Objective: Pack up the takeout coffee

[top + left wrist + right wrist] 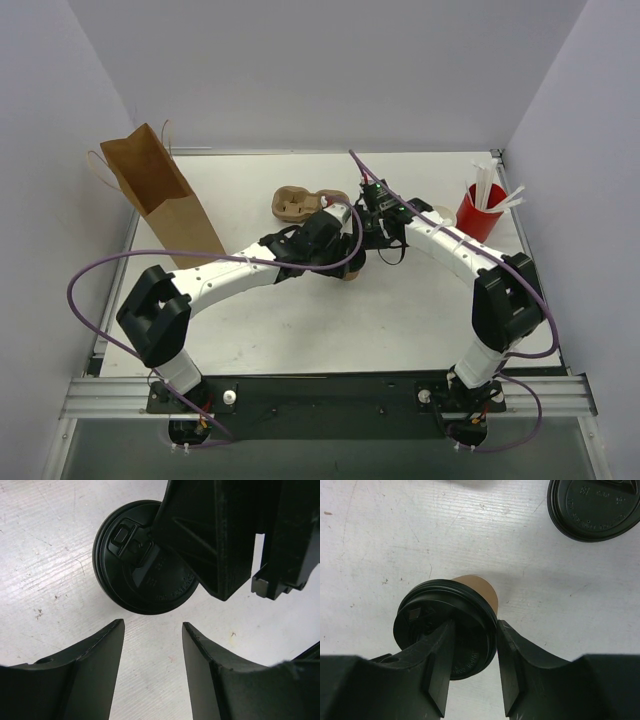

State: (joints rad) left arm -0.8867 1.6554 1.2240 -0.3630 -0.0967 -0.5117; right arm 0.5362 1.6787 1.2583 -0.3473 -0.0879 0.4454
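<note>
Right gripper (476, 625) jaws, part open, straddle the takeout coffee (435, 605) at its lid rim, grip unclear; left gripper (153, 625) gapes empty beside it; spare lid (592, 505) lies just beyond.

Overhead, the takeout coffee (352, 272) shows only as a brown sliver under the left arm (318, 240). One finger of the right claw (474, 630) masks part of its black lid (420, 612). A second lid (592, 507) beyond the claw is cropped by the frame edge.
</note>
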